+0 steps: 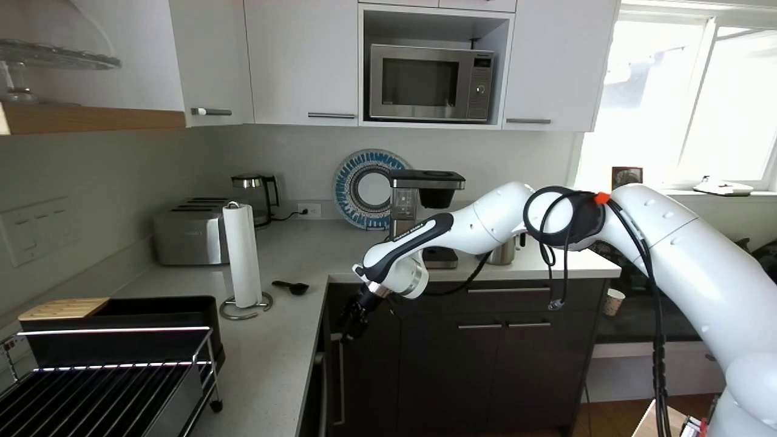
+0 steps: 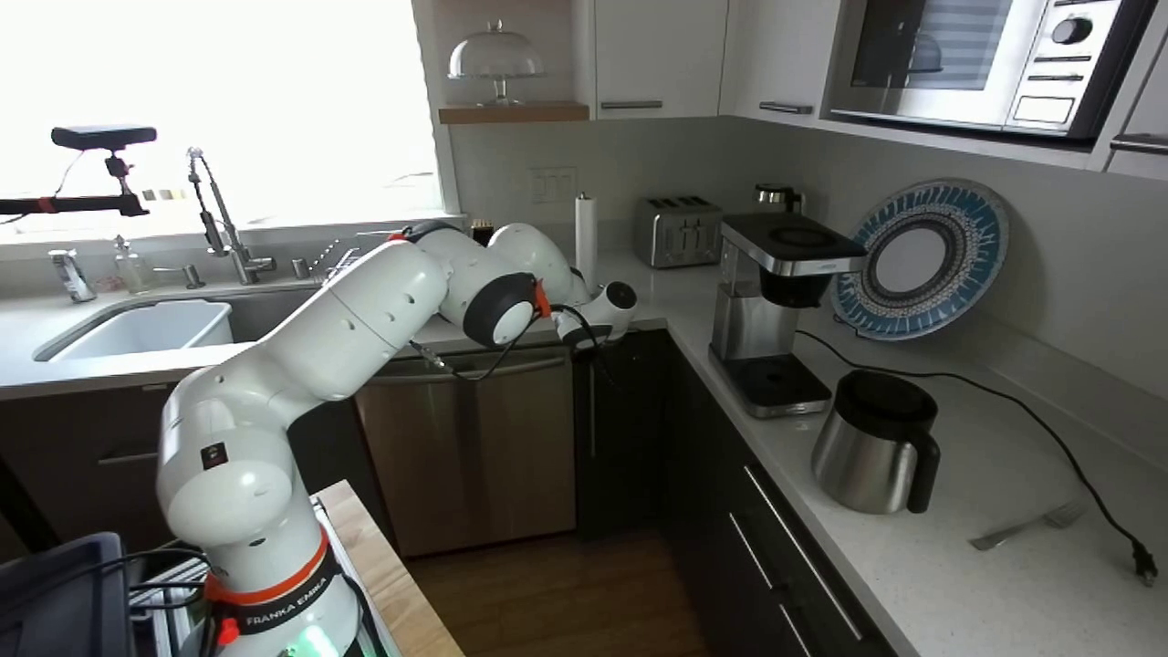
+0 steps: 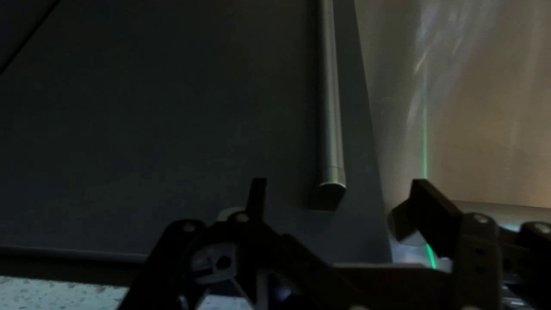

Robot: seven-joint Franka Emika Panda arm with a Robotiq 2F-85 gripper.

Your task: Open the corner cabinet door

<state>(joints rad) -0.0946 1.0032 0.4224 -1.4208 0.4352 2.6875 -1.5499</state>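
The door (image 3: 172, 129) is being shown closed, located at the inside corner beneath the counter (image 2: 1004, 593). Its dark face is filling much of the wrist view, which is being delivered inverted: the counter is being seen at the lower left. A vertical handle (image 3: 330, 94) is being carried near one side edge, and that edge is being bordered by the steel dishwasher (image 2: 465, 456).

The gripper (image 3: 338, 191) is being held near the handle's upper end, its fingers (image 3: 434, 211) spread well apart — the handle's tip is being framed between them. Whether the handle is being touched cannot be told. In an exterior view the arm (image 1: 485, 224) is being held outstretched to the corner, the gripper being directed downward.

On the adjoining side of the corner, dark fronts (image 1: 449, 370) with horizontal bars (image 1: 479, 326) are being seen. On the counter above these, a carafe (image 2: 871, 447) is standing just beside the coffee maker (image 2: 760, 324), a fork (image 2: 1027, 527) is lying farther along — and a round plate (image 2: 912, 260) is being displayed behind. On the dishwasher side, a paper roll (image 1: 243, 255) is standing upright, a scoop (image 1: 292, 287) is lying just beside it, and a toaster (image 1: 188, 237) is being seen nearby. Higher up, a microwave (image 1: 419, 82) is being housed among the upper cabinets (image 1: 303, 60).
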